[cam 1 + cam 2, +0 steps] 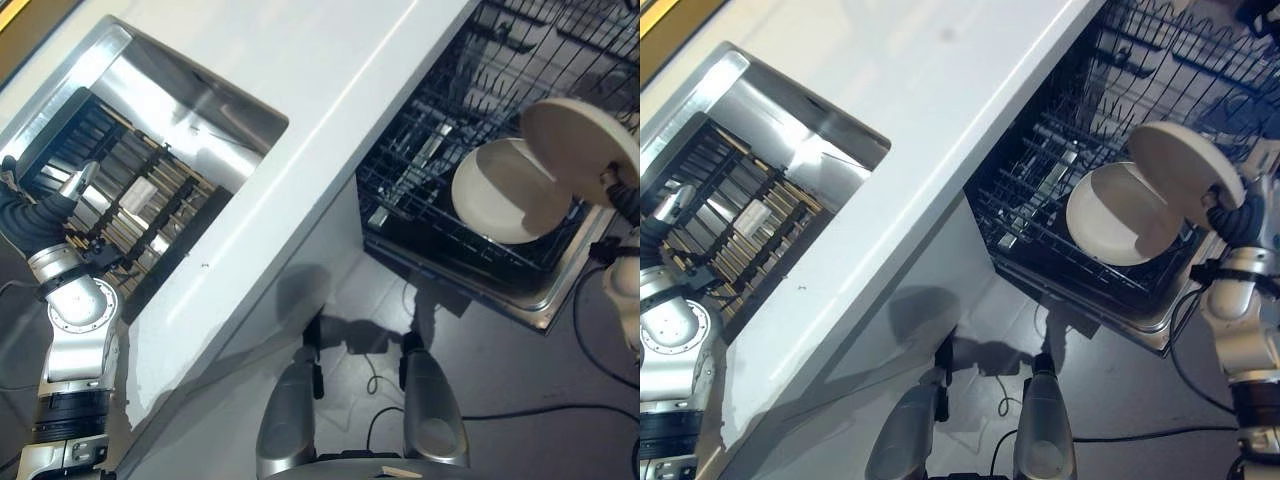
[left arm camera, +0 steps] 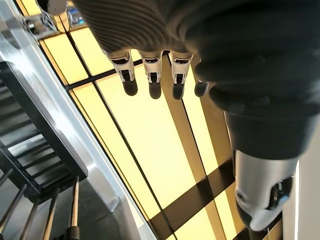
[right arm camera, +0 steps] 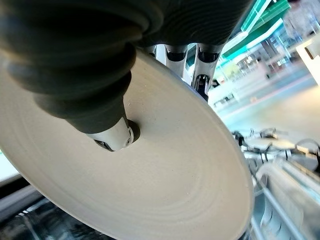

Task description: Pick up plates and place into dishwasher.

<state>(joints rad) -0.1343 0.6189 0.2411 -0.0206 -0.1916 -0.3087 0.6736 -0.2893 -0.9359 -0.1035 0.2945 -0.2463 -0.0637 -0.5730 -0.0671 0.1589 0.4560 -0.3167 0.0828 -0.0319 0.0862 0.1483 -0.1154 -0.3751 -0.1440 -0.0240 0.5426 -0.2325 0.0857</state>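
Observation:
My right hand [image 1: 1232, 218] holds a cream plate [image 1: 578, 148] tilted above the near right corner of the open dishwasher rack [image 1: 440, 120]. In the right wrist view the thumb [image 3: 114, 136] presses on the plate's face [image 3: 165, 195], and the fingers [image 3: 201, 67] curl behind its rim. A deeper cream plate [image 1: 1118, 215] lies face up in the rack just left of the held one. My left hand [image 1: 45, 212] hangs over the sink's dish rack [image 1: 140, 205] at the far left. Its fingers [image 2: 150, 80] are straight and hold nothing.
A white counter [image 1: 300, 150] runs diagonally between the steel sink [image 1: 190, 90] and the dishwasher. The dishwasher's pulled-out door edge [image 1: 540, 305] juts over the grey floor [image 1: 500, 370] at the right.

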